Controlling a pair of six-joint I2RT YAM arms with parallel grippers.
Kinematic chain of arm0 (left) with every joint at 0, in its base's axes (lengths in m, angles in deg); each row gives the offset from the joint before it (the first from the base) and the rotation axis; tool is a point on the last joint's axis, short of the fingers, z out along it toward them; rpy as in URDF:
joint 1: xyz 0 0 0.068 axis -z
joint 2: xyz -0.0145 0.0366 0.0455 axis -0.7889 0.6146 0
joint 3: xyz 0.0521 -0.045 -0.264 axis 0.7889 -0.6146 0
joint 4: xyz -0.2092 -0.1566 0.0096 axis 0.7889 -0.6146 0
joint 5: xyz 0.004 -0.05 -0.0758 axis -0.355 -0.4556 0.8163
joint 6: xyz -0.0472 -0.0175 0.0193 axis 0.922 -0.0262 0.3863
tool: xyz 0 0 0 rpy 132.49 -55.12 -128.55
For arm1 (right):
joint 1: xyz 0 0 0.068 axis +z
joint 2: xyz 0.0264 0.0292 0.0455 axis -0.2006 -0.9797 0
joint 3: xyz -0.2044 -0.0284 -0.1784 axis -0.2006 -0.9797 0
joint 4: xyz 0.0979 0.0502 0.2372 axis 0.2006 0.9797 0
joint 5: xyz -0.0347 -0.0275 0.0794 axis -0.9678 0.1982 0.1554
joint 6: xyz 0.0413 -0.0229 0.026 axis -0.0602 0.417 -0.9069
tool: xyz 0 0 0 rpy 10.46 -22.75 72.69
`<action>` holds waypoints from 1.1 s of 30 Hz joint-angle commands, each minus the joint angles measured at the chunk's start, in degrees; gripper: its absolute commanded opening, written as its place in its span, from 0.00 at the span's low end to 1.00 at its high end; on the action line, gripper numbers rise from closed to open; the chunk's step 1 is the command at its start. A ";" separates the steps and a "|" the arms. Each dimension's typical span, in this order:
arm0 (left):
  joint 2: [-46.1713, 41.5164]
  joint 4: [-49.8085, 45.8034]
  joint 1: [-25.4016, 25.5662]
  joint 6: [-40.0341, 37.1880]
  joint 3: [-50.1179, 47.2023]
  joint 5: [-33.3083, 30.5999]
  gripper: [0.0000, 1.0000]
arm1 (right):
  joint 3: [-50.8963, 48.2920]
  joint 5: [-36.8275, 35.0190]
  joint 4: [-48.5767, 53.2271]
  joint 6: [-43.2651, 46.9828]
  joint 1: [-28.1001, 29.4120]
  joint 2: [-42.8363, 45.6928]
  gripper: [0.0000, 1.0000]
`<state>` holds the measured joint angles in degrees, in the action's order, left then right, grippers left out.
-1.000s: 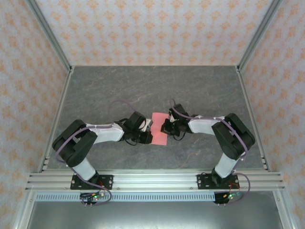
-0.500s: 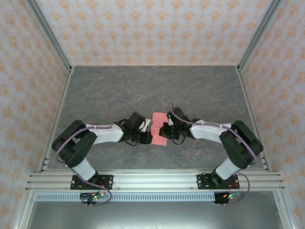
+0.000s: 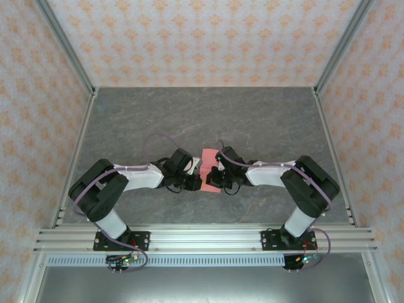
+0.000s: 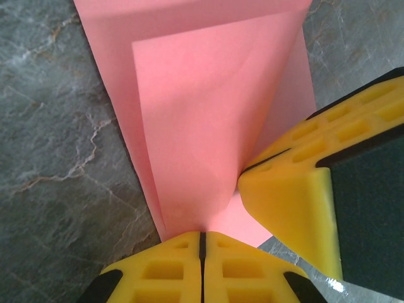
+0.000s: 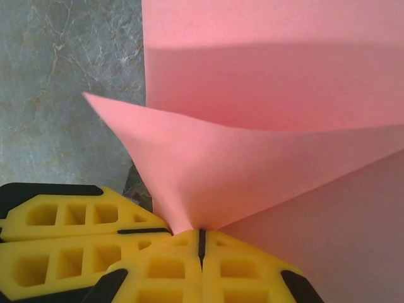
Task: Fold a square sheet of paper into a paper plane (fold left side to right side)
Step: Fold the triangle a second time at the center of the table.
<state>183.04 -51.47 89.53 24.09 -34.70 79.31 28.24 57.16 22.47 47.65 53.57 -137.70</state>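
Grey stone-look tabletop (image 3: 158, 120), patterned walls: my two claws meet at the square sheet of paper (image 3: 211, 184), mid-table.

Left claw (image 3: 196, 178): clenched on the pink sheet's near edge, fingertips flat together, no shift in the last second. Between my claws the sheet lies partly folded, one layer over another, with a flap curling up off the table. Right claw (image 3: 218, 172): also clamped shut, pinching the lower end of that raised flap. This is what changed: my right arm has pushed in leftward, elbow drawn closer, and the claw now sits just beside the left one. My reading is that the left anchors while the right carries the flap across; the fold is under way and the crease is not yet pressed.
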 commanded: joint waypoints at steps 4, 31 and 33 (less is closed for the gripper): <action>1.28 -3.18 -0.10 -0.88 -2.07 -3.78 0.06 | 1.31 0.12 -2.40 -0.56 0.28 0.53 0.04; 1.07 -3.20 -0.10 -0.97 -1.90 -3.69 0.06 | 4.06 -0.52 -0.14 -0.05 0.31 0.40 0.04; 1.01 -3.18 -0.10 -0.95 -1.89 -3.69 0.06 | 4.38 -0.40 -0.09 -0.03 0.28 -0.37 0.04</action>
<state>183.00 -51.27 89.53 24.09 -34.79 79.29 30.88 57.01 23.17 47.76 53.57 -136.39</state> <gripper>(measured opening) 0.066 0.048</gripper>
